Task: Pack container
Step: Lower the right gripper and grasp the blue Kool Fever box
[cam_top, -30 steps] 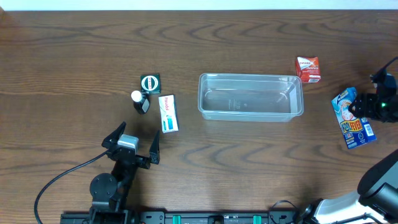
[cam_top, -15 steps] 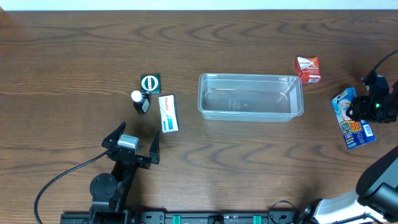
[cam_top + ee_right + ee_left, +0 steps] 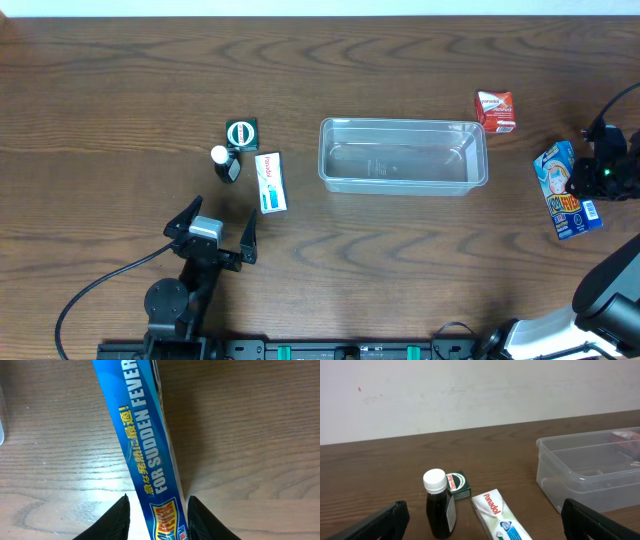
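Right gripper, at 3 o'clock of the container, points down, jaws straddling the blue box; clamping cannot be confirmed. Left gripper, at 8 o'clock, stands wide open. Container: clear, rectangular, rounded corners, near table centre.

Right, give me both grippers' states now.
Left gripper: open, holding nothing.
Right gripper: open, jaws either side of the blue box, not yet clamped on it.
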Tool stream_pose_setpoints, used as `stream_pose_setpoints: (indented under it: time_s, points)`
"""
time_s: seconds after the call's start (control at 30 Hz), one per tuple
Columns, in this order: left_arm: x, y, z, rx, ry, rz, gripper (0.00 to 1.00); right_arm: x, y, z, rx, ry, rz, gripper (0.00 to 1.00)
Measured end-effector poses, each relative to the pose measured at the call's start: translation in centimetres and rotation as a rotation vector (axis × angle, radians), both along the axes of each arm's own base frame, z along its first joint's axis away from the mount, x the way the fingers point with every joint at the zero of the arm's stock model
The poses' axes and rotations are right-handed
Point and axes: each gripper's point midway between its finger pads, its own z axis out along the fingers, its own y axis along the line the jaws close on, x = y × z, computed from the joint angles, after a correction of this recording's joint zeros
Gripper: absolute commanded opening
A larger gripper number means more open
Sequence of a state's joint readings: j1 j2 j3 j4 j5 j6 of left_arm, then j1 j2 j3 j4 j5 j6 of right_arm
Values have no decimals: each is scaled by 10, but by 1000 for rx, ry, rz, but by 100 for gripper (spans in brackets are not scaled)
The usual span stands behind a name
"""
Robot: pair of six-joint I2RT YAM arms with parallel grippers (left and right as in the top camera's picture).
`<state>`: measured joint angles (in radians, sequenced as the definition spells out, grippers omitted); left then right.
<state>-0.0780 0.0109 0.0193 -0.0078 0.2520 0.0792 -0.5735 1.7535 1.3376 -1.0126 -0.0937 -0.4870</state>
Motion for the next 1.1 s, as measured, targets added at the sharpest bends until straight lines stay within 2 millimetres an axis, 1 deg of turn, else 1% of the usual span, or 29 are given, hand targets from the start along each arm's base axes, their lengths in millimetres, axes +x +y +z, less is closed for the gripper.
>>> stream_pose_setpoints:
  time_s: [0.1,0.17,0.27,0.37,0.43,0.5,0.6,0.67,0.73,0.93,1.1]
  points:
    - [0,0,0,0,0,0,98,0,0,0,-1,1,-2,28]
    - [0,0,0,0,0,0,98,0,0,0,0,1,-4,27]
    - [0,0,0,0,0,0,98,-1,0,-1,2,3,-6,32]
    - [0,0,0,0,0,0,98,-1,1,-1,4,4,-8,48]
    - [0,0,0,0,0,0,98,-1,1,-2,5,4,-8,52]
    - [0,0,0,0,0,0,98,-1,1,-2,7,4,-6,50]
    - [0,0,0,0,0,0,98,-1,1,-2,6,3,-3,41]
    - [0,0,0,0,0,0,98,-1,1,-2,4,1,-5,33]
    - [0,0,0,0,0,0,98,0,0,-1,3,-2,-5,27]
    - [0,0,0,0,0,0,98,1,0,-2,3,-3,-6,25]
    - [0,0,0,0,0,0,98,2,-1,-6,-4,-14,-6,27]
